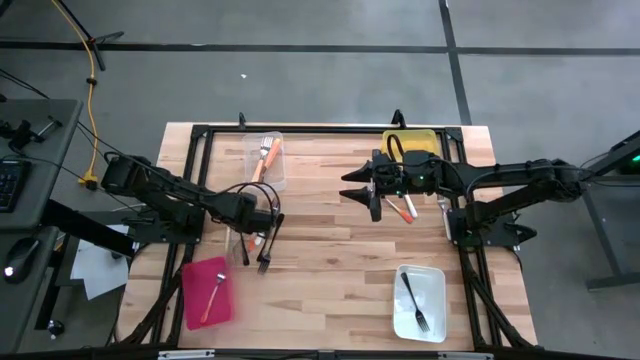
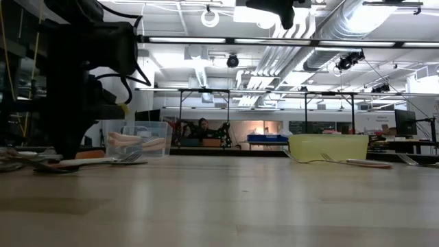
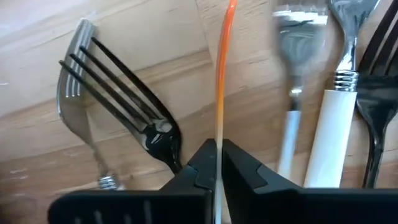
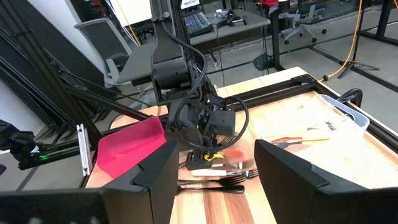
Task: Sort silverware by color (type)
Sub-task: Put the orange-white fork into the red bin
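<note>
Left wrist view shows the orange-handled utensil [image 3: 222, 74] clamped between the fingers of the left pincer [image 3: 219, 165], among the silverware pile [image 1: 258, 243] at the counter's [image 1: 330, 240] 9 o'clock side. The right pincer [image 1: 366, 188], toward 1 o'clock, hangs released above loose pieces.

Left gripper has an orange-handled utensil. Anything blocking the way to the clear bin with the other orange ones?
Nothing visible. The left gripper is shut on the orange handle. The clear bin sits just beyond it, bare wood between. The remaining forks lie on the opposite side.
</note>
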Controlling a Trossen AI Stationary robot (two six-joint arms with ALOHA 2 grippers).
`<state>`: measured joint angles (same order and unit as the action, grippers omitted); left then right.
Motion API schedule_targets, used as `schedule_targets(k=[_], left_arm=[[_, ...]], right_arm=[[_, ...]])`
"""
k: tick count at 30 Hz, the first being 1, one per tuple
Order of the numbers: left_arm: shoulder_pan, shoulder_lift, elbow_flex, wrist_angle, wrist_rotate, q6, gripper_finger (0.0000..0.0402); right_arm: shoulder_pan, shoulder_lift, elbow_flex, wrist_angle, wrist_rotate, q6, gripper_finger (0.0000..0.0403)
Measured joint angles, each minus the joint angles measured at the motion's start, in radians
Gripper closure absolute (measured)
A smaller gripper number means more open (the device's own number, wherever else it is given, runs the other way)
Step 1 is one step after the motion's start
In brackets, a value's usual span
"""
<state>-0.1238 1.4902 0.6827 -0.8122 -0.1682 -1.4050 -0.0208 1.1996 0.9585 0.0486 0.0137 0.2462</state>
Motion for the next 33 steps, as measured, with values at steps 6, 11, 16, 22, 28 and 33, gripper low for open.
schedule_targets(k=[6,11,16,22,28,33], left_arm=[[0.000,-0.024,-0.002,-0.025,0.001,0.001,0.0398],[0.000,-0.060,-0.001,-0.046,-0.005,0.002,0.0399],[0.000,-0.151,0.005,-0.062,-0.002,0.017,0.0400],[0.000,-0.342,0.083,-0.033,-0.162,0.119,0.0400],[0.014,-0.526,0.120,0.351,-0.487,0.481,0.0401],[0.079,-0.567,0.119,0.734,-0.472,0.939,0.0401]], right_arm=[[0.000,0.000,0.000,0.000,0.000,-0.001,0.0208],[0.000,0.000,0.000,0.000,0.000,-0.002,0.0208],[0.000,0.000,0.000,0.000,0.000,-0.003,0.0208],[0.000,0.000,0.000,0.002,0.000,-0.004,0.0208],[0.000,0.000,0.000,0.004,0.000,-0.004,0.0208],[0.000,0.000,0.000,0.033,0.000,-0.003,0.0208]])
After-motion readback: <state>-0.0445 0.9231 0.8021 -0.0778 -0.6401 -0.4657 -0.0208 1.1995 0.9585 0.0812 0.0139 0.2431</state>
